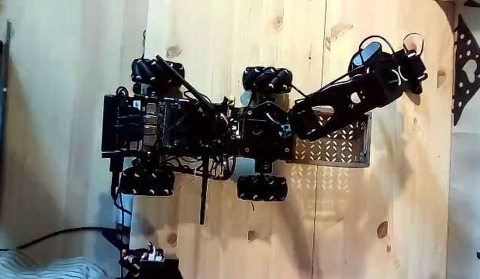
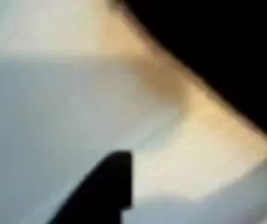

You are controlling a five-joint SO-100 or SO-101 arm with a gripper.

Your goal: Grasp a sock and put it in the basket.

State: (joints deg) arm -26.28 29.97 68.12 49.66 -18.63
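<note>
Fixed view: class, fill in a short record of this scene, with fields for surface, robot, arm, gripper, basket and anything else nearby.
surface: light wooden table
robot: black wheeled base, four wheels in view
arm: black arm, stretched toward the upper right, crossing above the basket
gripper: gripper, above bare wood past the basket; open or shut cannot be told
basket: perforated metal tray, at the base's right end
nearby: black sheet with heart cutout, right edge

Black wheeled base (image 1: 201, 128), four ribbed wheels (image 1: 267, 79), tangled cables; black arm (image 1: 356, 89) with white markings.
</note>
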